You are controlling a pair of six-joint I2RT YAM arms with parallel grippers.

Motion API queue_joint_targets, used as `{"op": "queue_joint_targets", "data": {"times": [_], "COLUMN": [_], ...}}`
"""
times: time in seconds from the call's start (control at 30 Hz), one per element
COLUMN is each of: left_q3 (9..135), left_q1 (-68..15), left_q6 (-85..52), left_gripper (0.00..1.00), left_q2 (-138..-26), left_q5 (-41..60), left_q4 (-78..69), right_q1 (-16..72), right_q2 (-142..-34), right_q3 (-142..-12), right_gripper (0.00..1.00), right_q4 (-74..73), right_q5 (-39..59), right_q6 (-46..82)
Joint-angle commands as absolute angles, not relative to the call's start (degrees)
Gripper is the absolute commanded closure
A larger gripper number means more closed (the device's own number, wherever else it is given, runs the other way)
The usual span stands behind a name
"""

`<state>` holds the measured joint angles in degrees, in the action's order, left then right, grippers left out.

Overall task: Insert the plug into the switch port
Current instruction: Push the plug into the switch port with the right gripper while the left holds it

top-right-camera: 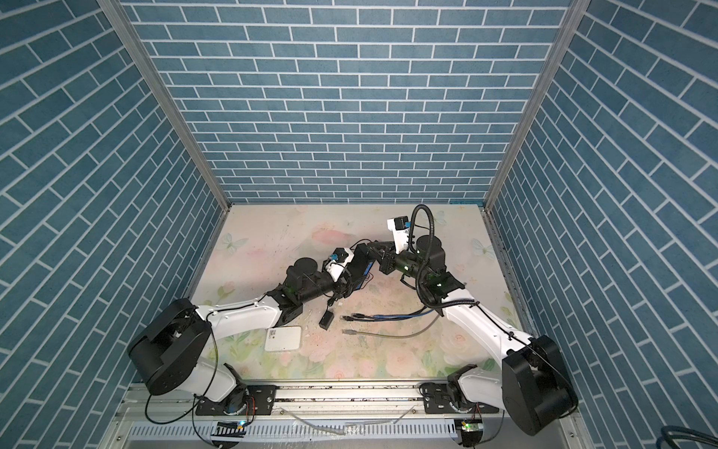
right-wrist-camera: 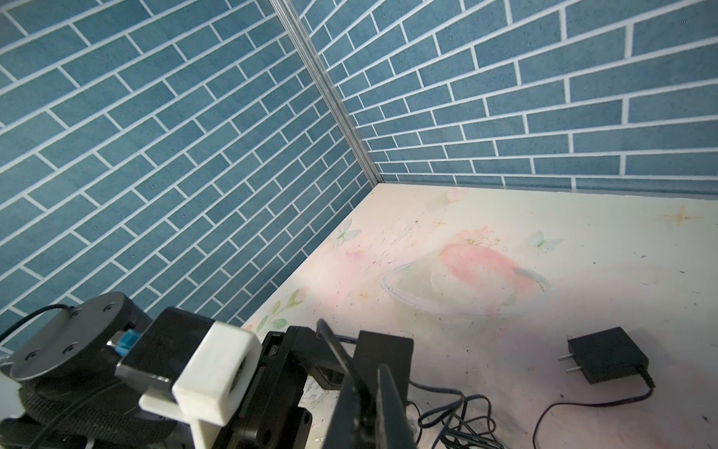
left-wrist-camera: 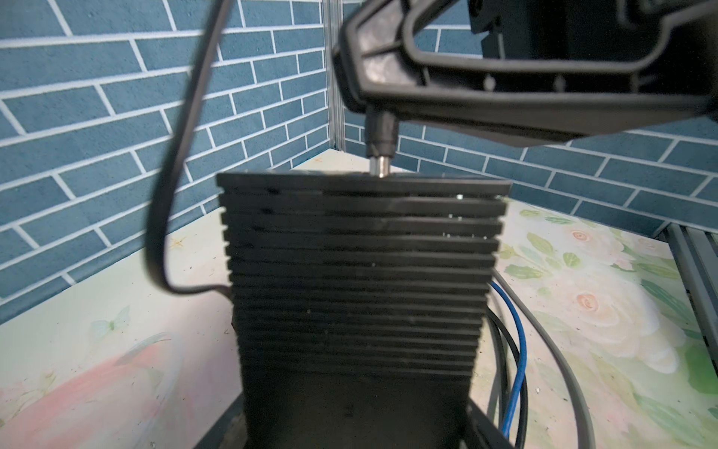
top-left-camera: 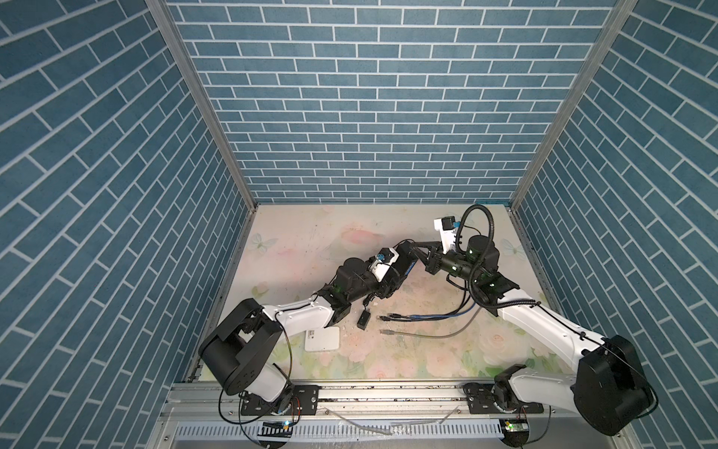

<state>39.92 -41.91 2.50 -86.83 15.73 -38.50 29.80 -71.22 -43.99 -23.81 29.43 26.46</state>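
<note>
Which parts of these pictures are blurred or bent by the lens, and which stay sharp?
Left wrist view: the switch goes soft toward its near end and the black cable is smeared; the plug in the right tool is clearer. Right wrist view: that tool's fingers are blurred, while the power adapter is sharp. Both top views: wide-angle distortion makes the brick walls splay outward.

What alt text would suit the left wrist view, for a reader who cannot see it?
A black ribbed switch fills the middle, and the right gripper holds a black barrel plug with its metal tip at the switch's far edge; whether it is inserted cannot be seen. Black, blue and grey cables trail over the flowered table.
</note>
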Motion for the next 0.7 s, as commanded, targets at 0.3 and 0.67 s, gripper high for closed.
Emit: {"op": "queue_joint_targets", "data": {"times": [0.3, 0.67], "left_q3": [45.4, 47.9], "left_q1": [-39.5, -34.8], "left_q6": [0.0, -4.7], "left_gripper": [0.86, 0.86], "left_q2": [-86.8, -86.5], "left_q5": [13.8, 17.8], "left_q4": [-56.6, -59.9], "right_q1": [35.2, 38.3], "right_q2": [-73.9, -78.6], "right_q3": [-43.2, -42.1], "right_gripper": [1.0, 1.0], "right_q4": [-8.7, -8.7], "right_q5": [27.0, 26.9], "right_q6": [23.0, 24.9]}}
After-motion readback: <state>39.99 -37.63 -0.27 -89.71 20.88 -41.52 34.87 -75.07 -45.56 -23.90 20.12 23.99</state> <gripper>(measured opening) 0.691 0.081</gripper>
